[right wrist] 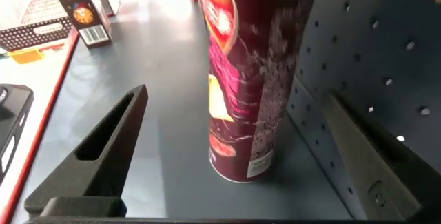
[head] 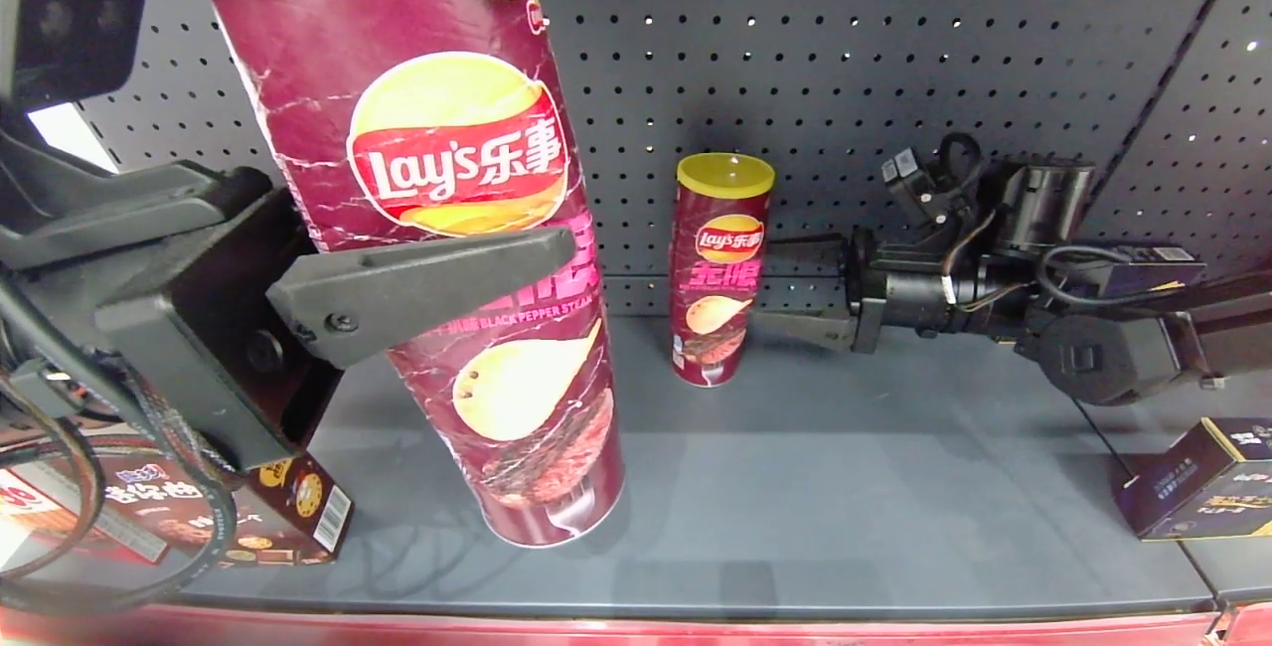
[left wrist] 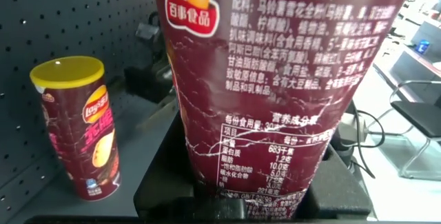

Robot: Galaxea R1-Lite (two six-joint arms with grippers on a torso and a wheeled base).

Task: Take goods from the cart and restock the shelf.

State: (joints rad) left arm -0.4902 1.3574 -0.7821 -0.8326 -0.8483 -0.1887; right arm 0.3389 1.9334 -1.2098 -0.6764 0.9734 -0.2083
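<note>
My left gripper (head: 517, 263) is shut on a tall maroon chips can (head: 467, 229) with a yellow lid. The can leans slightly, and its base is low over the front of the grey shelf (head: 845, 507); I cannot tell whether it touches. The left wrist view shows this can's (left wrist: 275, 79) label up close. A second, identical can (head: 720, 268) stands upright at the back by the pegboard, also visible as the small can (left wrist: 76, 127) and the near can (right wrist: 248, 79). My right gripper (head: 770, 283) is open, its fingers (right wrist: 103, 148) level with this can's sides and not touching it.
A brown cookie box (head: 288, 517) lies at the shelf's front left under my left arm. A dark box (head: 1202, 477) sits at the front right. The pegboard wall (head: 845, 50) closes the back. A red strip (head: 636, 631) marks the front edge.
</note>
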